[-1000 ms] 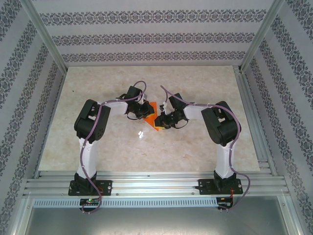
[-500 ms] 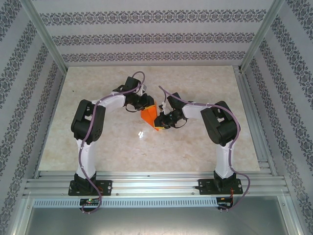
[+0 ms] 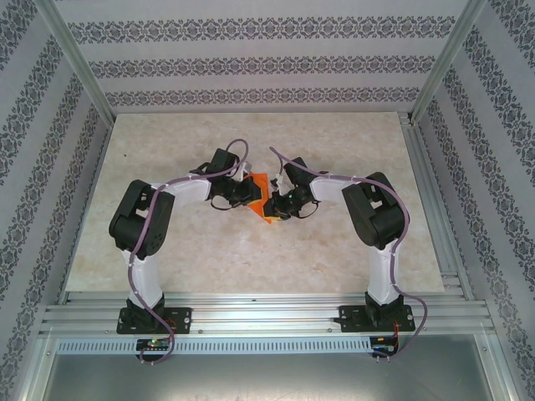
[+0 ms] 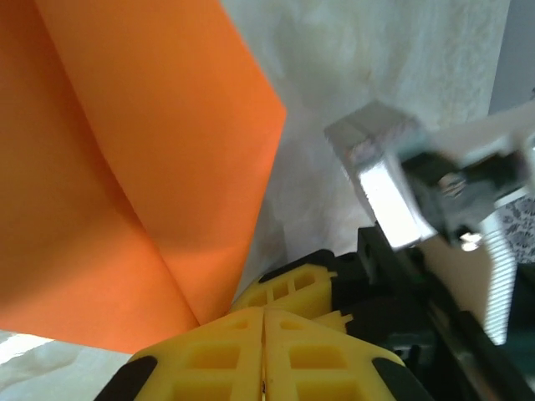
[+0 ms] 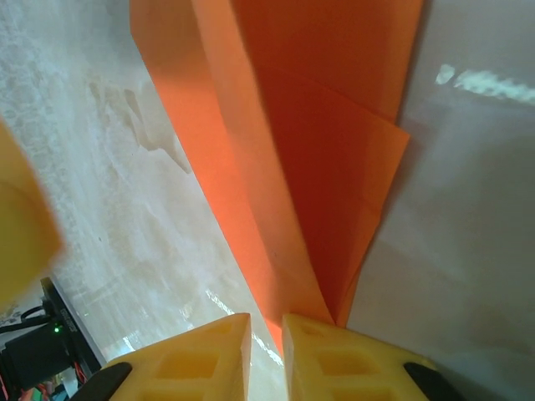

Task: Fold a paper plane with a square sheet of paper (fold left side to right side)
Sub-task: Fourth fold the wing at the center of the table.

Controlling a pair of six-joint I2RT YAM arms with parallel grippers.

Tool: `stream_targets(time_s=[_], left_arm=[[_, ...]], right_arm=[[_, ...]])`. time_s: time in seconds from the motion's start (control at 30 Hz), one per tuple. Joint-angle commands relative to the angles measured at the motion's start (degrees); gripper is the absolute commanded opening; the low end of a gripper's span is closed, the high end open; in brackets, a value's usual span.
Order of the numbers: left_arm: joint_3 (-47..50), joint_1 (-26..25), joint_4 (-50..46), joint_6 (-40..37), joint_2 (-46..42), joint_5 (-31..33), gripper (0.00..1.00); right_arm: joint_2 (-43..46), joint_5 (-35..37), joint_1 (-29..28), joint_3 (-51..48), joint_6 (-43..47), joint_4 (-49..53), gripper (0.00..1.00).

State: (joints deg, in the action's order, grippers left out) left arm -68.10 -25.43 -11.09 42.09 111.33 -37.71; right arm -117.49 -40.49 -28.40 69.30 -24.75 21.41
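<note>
The marbled worktop carries the orange paper at its middle, just between the two arms. The paper is already creased into several overlapping layers, so I'd judge this a mid-fold step and not yet a dart. The right tool is nearly closed, not yet gripping the layered edge. The left tool has its pads pressed together at the paper's corner, and I can't tell if any paper is caught between them. Next, the left flap needs carrying across to the right while the right side holds firm, with the edges kept lined up.
</note>
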Motion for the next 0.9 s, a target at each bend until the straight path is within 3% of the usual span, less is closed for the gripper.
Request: stream_targets(time_s=[0.0, 0.63, 0.87], left_arm=[[0.2, -1.3, 8.1, 3.4, 1.9, -1.9, 0.06], [0.1, -2.5, 10.0, 5.5, 9.3, 0.9, 0.02], [-0.5, 0.0, 8.1, 3.8, 9.7, 5.0, 0.02]], right_arm=[[-5.0, 7.5, -1.2, -2.4, 0.7, 8.1, 0.19], [-5.5, 9.0, -2.0, -1.0, 1.1, 10.2, 0.13], [-5.7, 10.8, -2.4, -0.9, 1.5, 11.5, 0.13]])
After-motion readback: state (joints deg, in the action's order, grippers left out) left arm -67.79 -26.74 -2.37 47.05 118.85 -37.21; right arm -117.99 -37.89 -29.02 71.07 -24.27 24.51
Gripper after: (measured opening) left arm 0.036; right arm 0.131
